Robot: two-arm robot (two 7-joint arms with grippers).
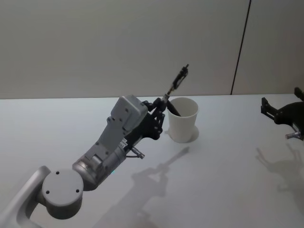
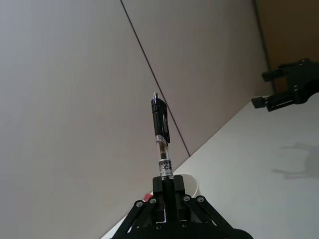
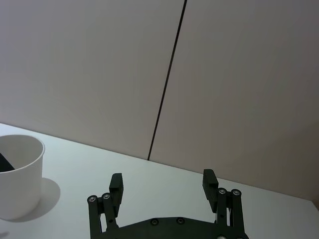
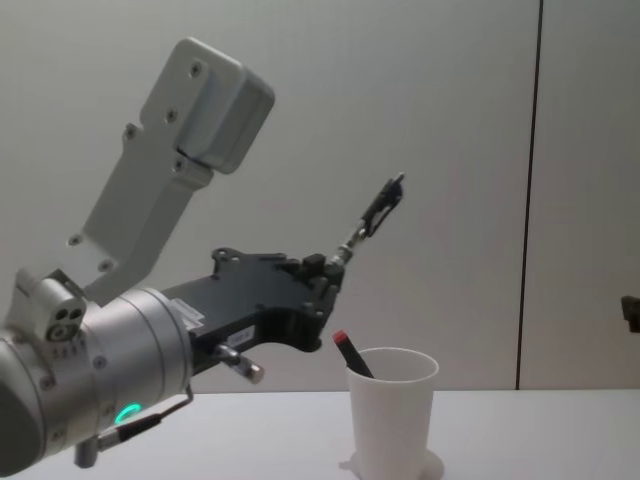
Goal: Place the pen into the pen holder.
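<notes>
The white table (image 1: 228,180) carries the pen holder (image 1: 183,121).

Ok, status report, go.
Left gripper shut on pen, raised just left of pen holder. Pen tilted, not yet in. Right gripper open, parked right. Red-tipped marker already inside.

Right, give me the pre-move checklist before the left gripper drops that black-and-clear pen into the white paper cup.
1. Grip: the left gripper is shut on the lower end of the black-and-clear pen. Ok.
2. Alignment: the gripper sits above the white paper cup and to its left, not over the mouth. Not ok.
3. Pen angle: tilted, not upright. Not ok.
4. Cup: standing upright on the white table. Ok.
5. Room inside: a red-tipped dark pen leans against the cup's left side, and the rest of the cup looks free. Ok.
6. Right gripper: open, parked far to the right, apart from the cup. Ok.
</notes>
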